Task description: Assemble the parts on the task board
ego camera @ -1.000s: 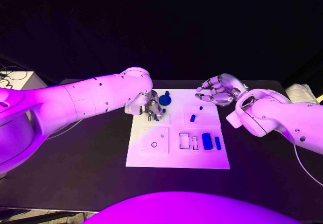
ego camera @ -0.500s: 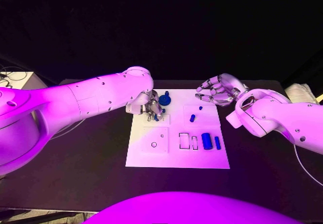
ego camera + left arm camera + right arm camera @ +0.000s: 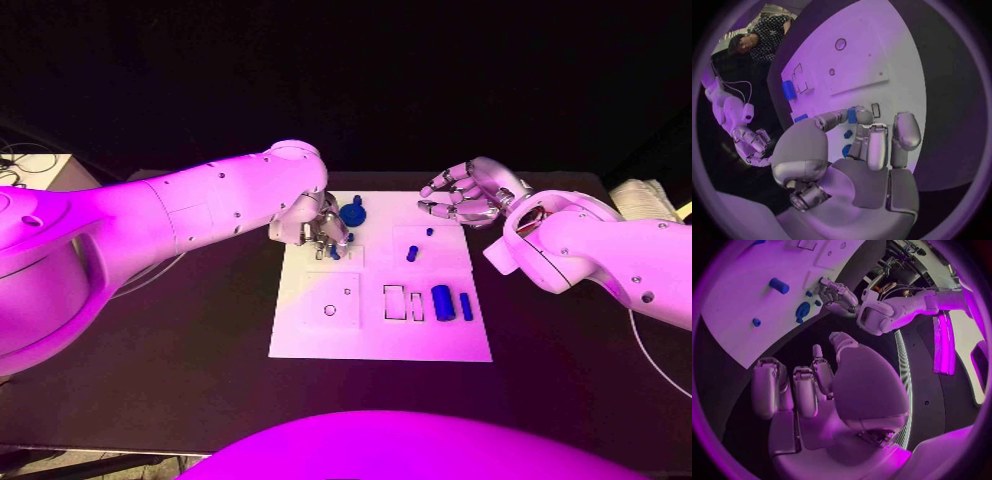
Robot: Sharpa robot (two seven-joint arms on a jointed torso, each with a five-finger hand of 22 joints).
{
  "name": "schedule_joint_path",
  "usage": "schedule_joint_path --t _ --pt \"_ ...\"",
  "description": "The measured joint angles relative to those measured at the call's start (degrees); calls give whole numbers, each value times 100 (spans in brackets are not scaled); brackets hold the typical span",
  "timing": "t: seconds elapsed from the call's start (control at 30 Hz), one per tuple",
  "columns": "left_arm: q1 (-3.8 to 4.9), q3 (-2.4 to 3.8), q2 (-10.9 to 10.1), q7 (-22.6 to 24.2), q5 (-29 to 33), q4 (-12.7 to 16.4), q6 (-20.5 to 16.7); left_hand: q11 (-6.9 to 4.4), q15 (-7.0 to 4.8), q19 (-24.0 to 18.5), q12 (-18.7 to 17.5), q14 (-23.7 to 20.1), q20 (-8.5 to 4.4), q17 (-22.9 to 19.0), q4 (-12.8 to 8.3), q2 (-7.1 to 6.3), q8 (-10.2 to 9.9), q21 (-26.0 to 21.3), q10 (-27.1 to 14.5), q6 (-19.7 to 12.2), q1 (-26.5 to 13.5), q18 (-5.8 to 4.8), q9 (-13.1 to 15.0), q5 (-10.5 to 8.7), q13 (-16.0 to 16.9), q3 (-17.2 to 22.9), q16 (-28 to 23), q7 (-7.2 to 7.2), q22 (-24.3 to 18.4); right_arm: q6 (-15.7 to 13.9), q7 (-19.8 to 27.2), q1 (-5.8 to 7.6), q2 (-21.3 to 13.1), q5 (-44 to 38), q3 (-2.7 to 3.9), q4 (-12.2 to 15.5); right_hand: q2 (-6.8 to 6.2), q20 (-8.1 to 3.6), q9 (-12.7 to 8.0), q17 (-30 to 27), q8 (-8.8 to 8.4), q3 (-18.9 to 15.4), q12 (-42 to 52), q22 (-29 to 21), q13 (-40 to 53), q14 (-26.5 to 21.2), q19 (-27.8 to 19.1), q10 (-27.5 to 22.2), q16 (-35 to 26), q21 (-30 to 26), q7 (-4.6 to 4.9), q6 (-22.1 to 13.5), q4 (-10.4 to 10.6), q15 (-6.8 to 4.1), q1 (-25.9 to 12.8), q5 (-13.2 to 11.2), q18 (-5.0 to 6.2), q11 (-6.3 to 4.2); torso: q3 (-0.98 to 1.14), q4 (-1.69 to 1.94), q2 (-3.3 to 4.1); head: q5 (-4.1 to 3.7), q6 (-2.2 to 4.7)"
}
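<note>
On the black table (image 3: 173, 370) lies the white task board (image 3: 378, 340) — left hand (image 3: 315, 232) pinching a small blue part (image 3: 852, 116), right hand (image 3: 464, 196) curled, holding nothing — darkness behind.

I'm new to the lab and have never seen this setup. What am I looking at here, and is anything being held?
A two-armed robot sits at a black table. One picture looks down from its head; the two round ones come from cameras at its wrists. In the middle lies a white task board with small blue parts on it. The left hand is down over the board's far left corner and pinches a small blue piece between its fingertips. The right hand hovers off the board's far right corner, fingers curled, holding nothing.
</note>
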Motion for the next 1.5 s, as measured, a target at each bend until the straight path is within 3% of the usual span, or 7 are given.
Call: schedule_joint_path --t 0.13,0.37,1.13,1.43,1.5 --pt "-1 -2 0 0 18 -14 -8 -2 -18 -18 0 19 -18 0 -53 -106 -67 -39 2 53 -135 1 -41 -48 -13 6 0 -36 -24 0 1 0 -1 0 0 0 0 0 0 0 0 0 0 0 0 0 0 0 0 0 0 0 0 0 0 0 0 0 -4 2 -1 -1 0" --pt "-7 -6 -4 -1 31 -22 -10 10 -18 -18 0 18 -18 0 300 -220 -147 -63 -14 142 -307 1 -63 -77 -13 -461 0 -42 -45 0 2 0 -2 -1 0 -1 0 0 0 3 0 0 0 -1 0 0 0 0 0 0 0 0 0 0 0 0 0 0 -5 3 -3 -1 0" --pt "-23 -9 -40 17 23 -18 -69 31 -18 -18 -1 18 -17 0 1195 -325 -243 -108 -35 223 -289 0 -25 -99 39 -1761 0 -40 -56 -1 5 0 -4 -2 0 1 -40 0 -6 4 0 66 0 3 -1 0 0 0 0 -24 0 0 -2 0 -40 0 0 0 -8 4 -2 -5 0" --pt "-36 6 -242 40 -26 192 -174 -2 -39 35 -1 -3 -26 0 1398 -361 -255 -108 -2 264 -177 0 6 -99 100 -2029 28 -40 10 -1 8 -1 -7 -3 0 -4 -46 0 -6 3 0 65 0 3 -1 0 0 0 0 -24 0 0 -1 0 -46 0 0 0 -10 2 -2 -3 0" --pt "-55 52 -359 33 -59 298 -220 -2 -39 56 -1 -3 -46 0 1429 -362 -293 -107 -2 262 -176 0 6 -99 105 -2059 28 -40 23 -1 9 -3 -9 -3 0 -5 -46 0 -6 3 0 65 0 2 -1 0 0 0 0 -24 0 0 -1 0 -46 0 0 0 -11 2 -3 -6 0"
